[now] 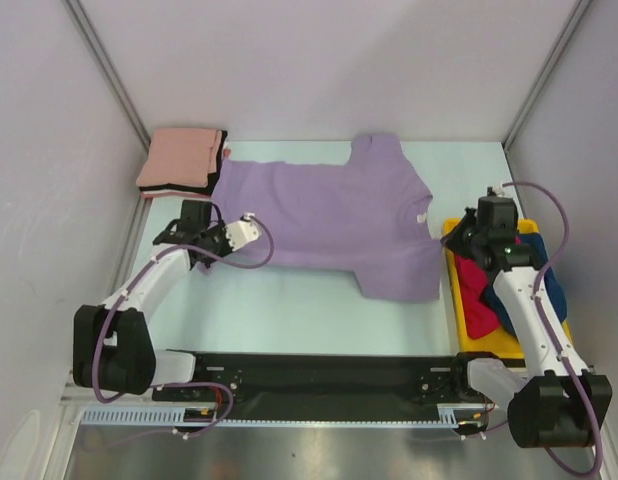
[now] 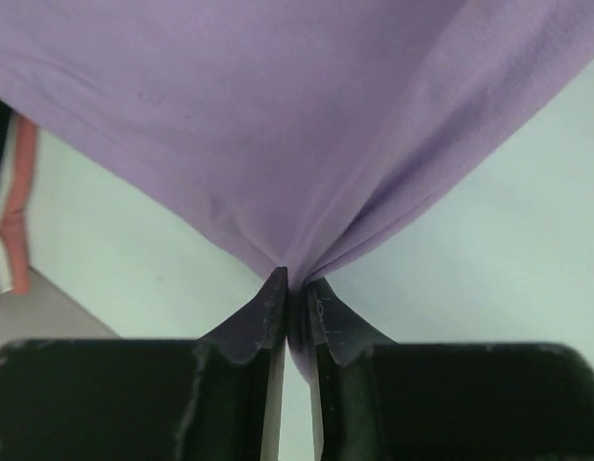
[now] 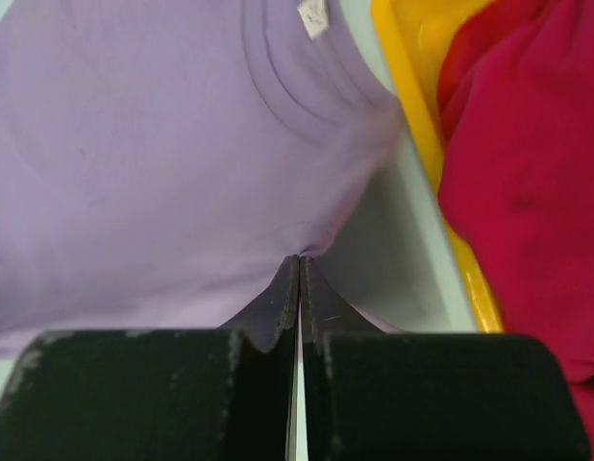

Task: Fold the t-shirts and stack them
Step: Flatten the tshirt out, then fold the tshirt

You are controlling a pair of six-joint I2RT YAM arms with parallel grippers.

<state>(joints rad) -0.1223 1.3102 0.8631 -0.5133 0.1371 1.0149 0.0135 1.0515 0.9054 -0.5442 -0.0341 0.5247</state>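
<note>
1. The lavender t-shirt (image 1: 329, 215) lay spread out across the table (image 1: 289, 300), collar end beside the yellow bin (image 1: 451, 250).
2. Left gripper (image 2: 295, 280) pinched the shirt's far-from-collar edge.
3. Right gripper (image 3: 299, 261) was clamped tight on cloth near the collar.

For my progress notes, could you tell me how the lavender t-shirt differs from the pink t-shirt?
The lavender t-shirt lies spread open mid-table; the pink t-shirt is folded compactly in the far-left corner. Both the left pincer and right pincer pinch the lavender t-shirt; neither touches the pink t-shirt. The pink t-shirt tops a black t-shirt; the lavender t-shirt rests on the table. Both are plain, single-colour cloth.
</note>
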